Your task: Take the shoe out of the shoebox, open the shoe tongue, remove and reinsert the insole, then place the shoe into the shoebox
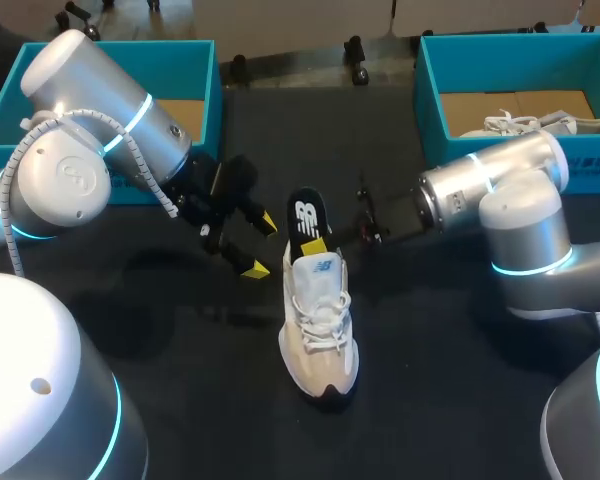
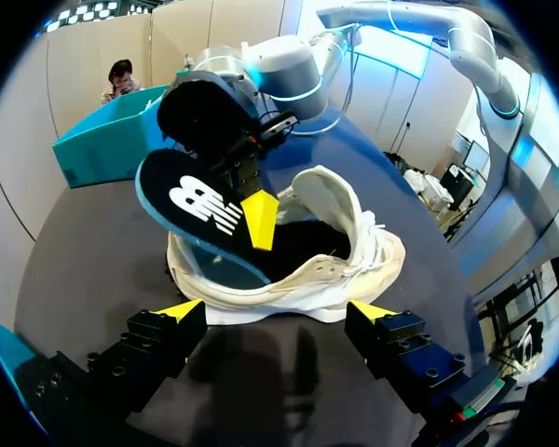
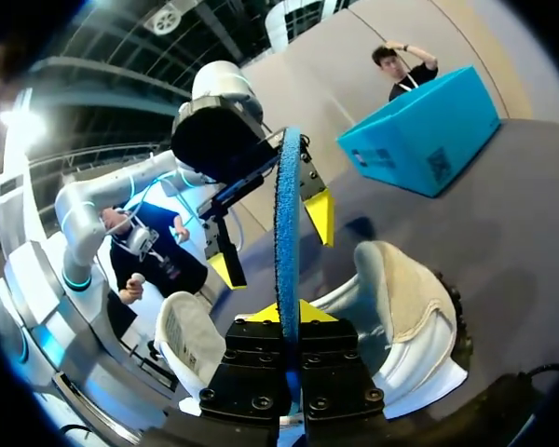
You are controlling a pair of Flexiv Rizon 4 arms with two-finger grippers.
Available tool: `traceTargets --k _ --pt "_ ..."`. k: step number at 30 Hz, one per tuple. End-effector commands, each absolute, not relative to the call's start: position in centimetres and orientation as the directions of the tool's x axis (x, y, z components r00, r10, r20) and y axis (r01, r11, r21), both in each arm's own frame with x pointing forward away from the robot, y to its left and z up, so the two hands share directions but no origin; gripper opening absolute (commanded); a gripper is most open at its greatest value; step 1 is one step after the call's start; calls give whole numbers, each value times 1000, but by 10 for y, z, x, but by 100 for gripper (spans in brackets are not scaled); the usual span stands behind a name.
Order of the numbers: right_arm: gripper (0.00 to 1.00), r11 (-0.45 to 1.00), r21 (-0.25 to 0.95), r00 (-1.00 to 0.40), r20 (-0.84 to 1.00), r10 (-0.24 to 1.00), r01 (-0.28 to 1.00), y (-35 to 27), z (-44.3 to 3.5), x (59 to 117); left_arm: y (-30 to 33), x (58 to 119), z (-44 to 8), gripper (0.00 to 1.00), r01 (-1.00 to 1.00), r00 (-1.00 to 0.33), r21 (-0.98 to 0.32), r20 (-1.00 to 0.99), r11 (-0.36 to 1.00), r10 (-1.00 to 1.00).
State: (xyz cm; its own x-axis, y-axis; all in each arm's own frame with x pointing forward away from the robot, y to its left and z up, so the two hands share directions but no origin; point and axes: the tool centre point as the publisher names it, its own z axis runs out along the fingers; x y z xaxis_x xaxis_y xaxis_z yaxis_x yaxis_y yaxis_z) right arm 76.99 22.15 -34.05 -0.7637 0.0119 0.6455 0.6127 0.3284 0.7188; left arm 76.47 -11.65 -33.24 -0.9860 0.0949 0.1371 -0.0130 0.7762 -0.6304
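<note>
A white and beige sneaker [image 1: 320, 325] lies on the dark table, toe toward me. Its dark blue insole [image 1: 305, 218] stands up out of the heel opening. My right gripper [image 1: 317, 245] comes in from the right and is shut on the insole's lower edge. In the right wrist view the insole [image 3: 287, 233] shows edge-on between that gripper's [image 3: 287, 314] fingers, above the shoe [image 3: 401, 307]. My left gripper [image 1: 258, 245] hangs open just left of the heel, touching nothing. In the left wrist view it [image 2: 276, 312] faces the shoe's [image 2: 335, 270] side and the insole [image 2: 200, 209].
A teal shoebox [image 1: 5, 110] stands at the back left, partly behind my left arm. A second teal box [image 1: 428, 90] at the back right holds another white shoe [image 1: 525, 124]. Bare dark tabletop lies in front of the sneaker.
</note>
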Motion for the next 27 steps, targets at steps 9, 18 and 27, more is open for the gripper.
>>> traceTargets --k 9,18,27 --pt "0 365 650 -697 717 -6 666 230 -357 753 -117 765 -333 100 -13 -986 -629 137 778 95" --pt "0 366 636 -691 723 24 679 231 -356 746 -117 765 -333 100 -13 -986 -629 137 778 95" --pt "24 377 671 -738 673 54 639 228 -335 758 -117 765 -333 100 -13 -986 -629 137 778 95"
